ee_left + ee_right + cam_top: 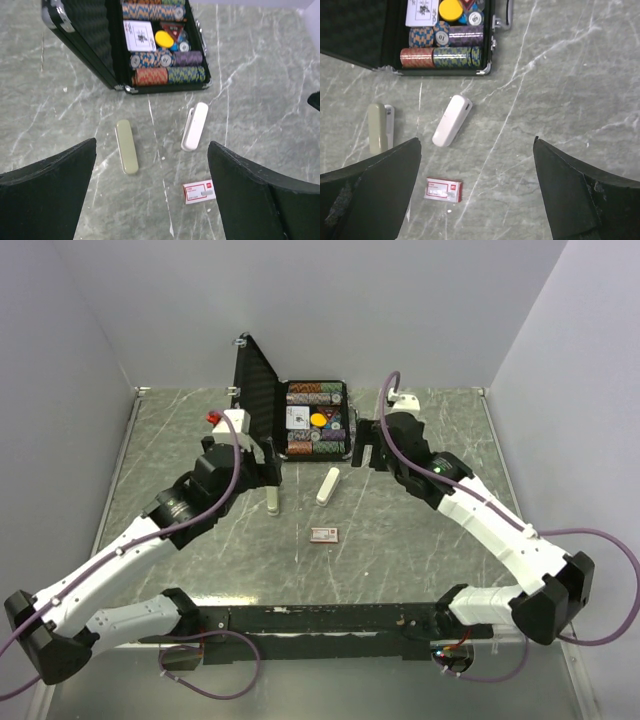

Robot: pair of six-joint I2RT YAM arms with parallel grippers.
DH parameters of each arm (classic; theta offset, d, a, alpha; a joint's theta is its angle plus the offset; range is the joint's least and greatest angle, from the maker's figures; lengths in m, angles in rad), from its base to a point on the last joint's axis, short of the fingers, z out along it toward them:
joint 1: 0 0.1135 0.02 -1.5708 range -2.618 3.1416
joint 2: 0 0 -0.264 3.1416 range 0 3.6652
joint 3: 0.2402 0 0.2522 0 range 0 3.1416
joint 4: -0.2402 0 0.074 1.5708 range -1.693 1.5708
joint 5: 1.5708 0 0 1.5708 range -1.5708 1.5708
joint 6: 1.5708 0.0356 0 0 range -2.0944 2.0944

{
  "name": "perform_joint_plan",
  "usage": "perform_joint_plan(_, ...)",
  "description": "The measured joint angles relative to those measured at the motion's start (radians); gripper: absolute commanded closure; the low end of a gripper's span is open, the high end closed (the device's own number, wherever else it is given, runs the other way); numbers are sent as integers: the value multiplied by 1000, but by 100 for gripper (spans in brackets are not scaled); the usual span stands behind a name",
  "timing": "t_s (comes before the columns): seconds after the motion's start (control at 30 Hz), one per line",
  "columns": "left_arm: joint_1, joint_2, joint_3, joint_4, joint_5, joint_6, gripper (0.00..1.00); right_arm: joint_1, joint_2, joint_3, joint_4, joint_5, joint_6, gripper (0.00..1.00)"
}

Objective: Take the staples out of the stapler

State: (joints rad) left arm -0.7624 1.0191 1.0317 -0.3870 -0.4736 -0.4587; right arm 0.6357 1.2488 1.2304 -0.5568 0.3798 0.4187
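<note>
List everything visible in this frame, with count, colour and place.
case: one, black, open, back centre
poker chips: several stacks, mixed colours, inside case
white stapler: one, white, before case
olive stapler: one, olive-grey, left of white stapler
small box: one, red-and-white, nearest arms
red item: one, red, back left
white item: one, white, back right
table: one, grey marbled, underneath
left gripper: one, black, open, above staplers
right gripper: one, black, open, right of case

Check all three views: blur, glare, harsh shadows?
Top external: even, diffuse light, faint shadows, a small patch of glare at the table's front edge; the small red-and-white flat box is too small to read. Left wrist: the open black case of poker chips is sharp, the black fingers are featureless dark masses. Right wrist: sharp too; the white oblong plastic piece shows little surface detail.
</note>
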Motion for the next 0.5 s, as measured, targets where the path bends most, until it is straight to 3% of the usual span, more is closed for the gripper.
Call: perform_joint_plan(0.5, 0, -22, -15, 19, -39, 41, 3, -1, -120, -5, -3, 80, -108, 0)
